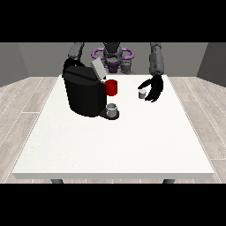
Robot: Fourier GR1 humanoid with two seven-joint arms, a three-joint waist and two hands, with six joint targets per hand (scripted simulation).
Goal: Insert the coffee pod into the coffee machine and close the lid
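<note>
Nearest the camera, the white table (114, 150) is seen with its front edge facing the view; all items are grouped toward its far half.

1. At the far left of the tabletop, the black coffee machine (84, 90) is placed. Its grey lid (98, 69) is raised and tilted back, so the top of the machine is left uncovered.
2. On the machine's drip base, a small grey cup (112, 109) is set upright at the lower right of the machine body.
3. Just above that cup, the red pod holder is positioned at the machine's upper right side.
4. Further right, the coffee pod (141, 94) is located on the table, upright, apart from the machine.
5. Just beside the pod, the hand at the view's right (153, 87) is held with its fingers spread and pointed down toward the table. Contact between fingers and pod cannot be confirmed.
6. The hand at the view's left is hidden behind the machine
</note>
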